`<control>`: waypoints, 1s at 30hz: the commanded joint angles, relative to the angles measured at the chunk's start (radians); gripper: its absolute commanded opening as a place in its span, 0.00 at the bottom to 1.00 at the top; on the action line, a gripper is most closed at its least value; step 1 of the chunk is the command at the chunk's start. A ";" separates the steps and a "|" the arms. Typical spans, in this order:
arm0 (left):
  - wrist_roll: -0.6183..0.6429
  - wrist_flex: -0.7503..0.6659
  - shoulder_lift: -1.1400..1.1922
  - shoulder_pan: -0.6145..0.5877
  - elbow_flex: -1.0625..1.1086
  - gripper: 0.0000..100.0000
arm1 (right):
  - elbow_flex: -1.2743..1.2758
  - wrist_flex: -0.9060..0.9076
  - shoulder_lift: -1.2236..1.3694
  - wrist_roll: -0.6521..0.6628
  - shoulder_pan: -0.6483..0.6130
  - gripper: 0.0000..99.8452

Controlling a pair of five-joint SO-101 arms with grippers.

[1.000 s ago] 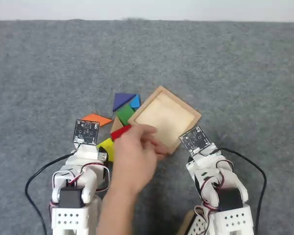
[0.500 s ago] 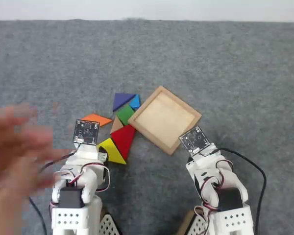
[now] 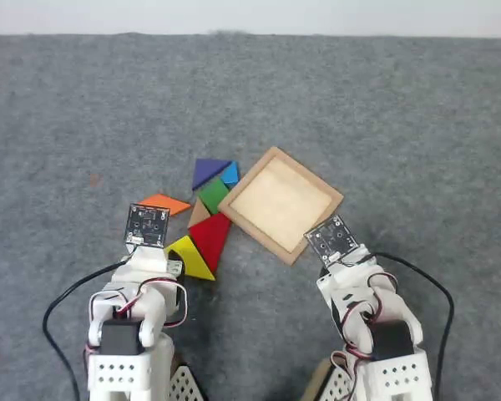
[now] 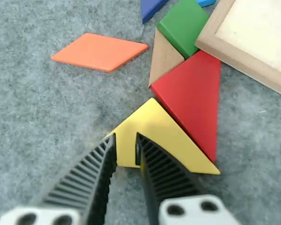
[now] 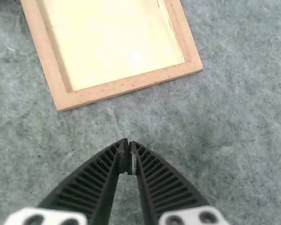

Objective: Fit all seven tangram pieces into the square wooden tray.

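Grey carpet (image 3: 401,125) under wooden tray (image 5: 131,83); left hand (image 4: 126,137) slightly parted, right hand (image 5: 129,143) clenched.

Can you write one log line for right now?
tray empty | seven pieces outside it | left gripper slightly open over yellow piece | right gripper shut by tray

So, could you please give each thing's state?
wooden tray: empty
red triangle: outside tray
yellow triangle: outside tray
orange parallelogram: outside tray
green square: outside tray
blue triangle: outside tray
light-blue triangle: outside tray
wooden triangle: outside tray
left gripper: slightly open, empty
right gripper: shut, empty
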 commanded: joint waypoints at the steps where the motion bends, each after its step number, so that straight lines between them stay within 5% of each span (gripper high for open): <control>1: -0.006 0.003 -0.023 0.002 -0.015 0.06 | 0.017 -0.013 -0.013 0.011 -0.007 0.01; 14: -0.005 0.008 -0.023 0.018 -0.015 0.06 | 0.017 -0.013 -0.013 0.011 -0.008 0.01; 22: -0.005 0.023 -0.023 0.229 -0.015 0.06 | 0.017 -0.013 -0.012 0.005 -0.047 0.01; 30: -0.006 0.015 -0.023 0.311 -0.015 0.06 | 0.017 -0.013 -0.012 0.009 -0.045 0.01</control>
